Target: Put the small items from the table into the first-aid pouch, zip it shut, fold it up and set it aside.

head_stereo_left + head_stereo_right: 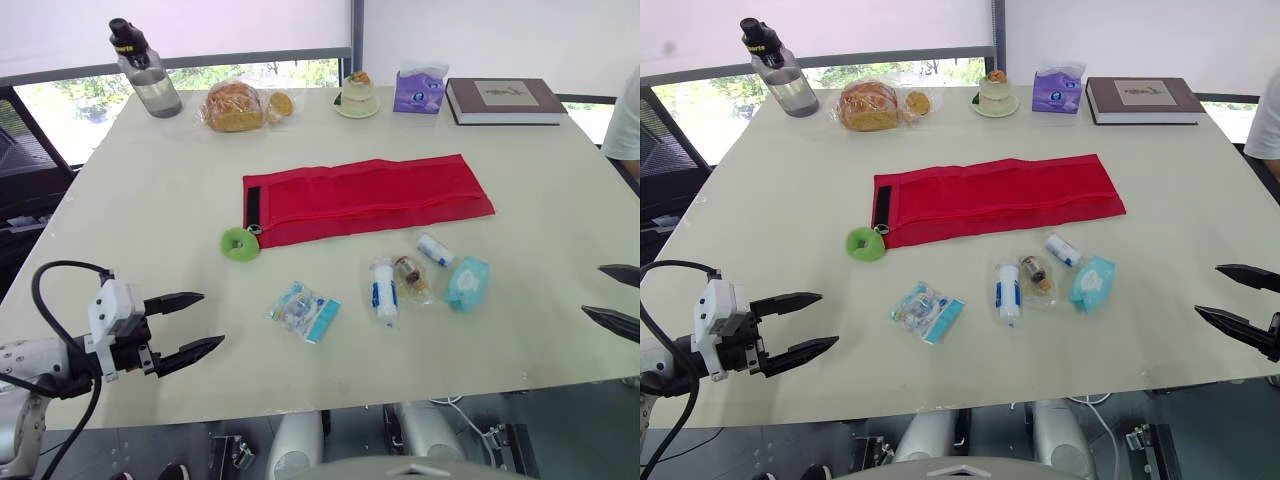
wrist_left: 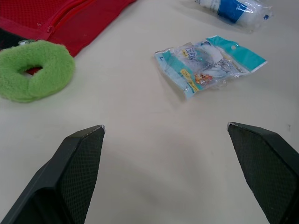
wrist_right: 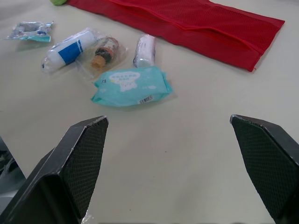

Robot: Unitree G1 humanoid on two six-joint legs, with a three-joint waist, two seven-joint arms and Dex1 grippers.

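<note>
1. While we are holding our left gripper [image 1: 212,318] low over the near left edge of the surface [image 1: 140,200], its two black fingers are standing released and wide apart, gripping nothing.
2. We are keeping our right gripper [image 1: 592,290] at the near right edge, likewise spread open and empty.
3. Between the two, the small items are lying loose in a row: a clear teal packet [image 1: 304,311] nearest the left gripper, then a white-and-blue tube [image 1: 383,292], a small brown bottle [image 1: 411,277] in a clear bag just beside the tube, a white roll [image 1: 435,249] slightly farther back, and a teal wipes pack [image 1: 467,282] nearest the right gripper.
4. Beyond them, we are seeing the red first-aid pouch [image 1: 365,198] lying flat and unfolded across the middle of the surface, a black strip at its left end.
5. A green fuzzy ring [image 1: 240,243] is sitting at the pouch's near left corner, touching it.
6. Along the far edge, a water bottle [image 1: 145,70], bagged bread [image 1: 235,106], a dessert on a saucer [image 1: 357,96], a purple tissue box [image 1: 419,92] and a book [image 1: 503,100] are standing, well apart from the pouch.
</note>
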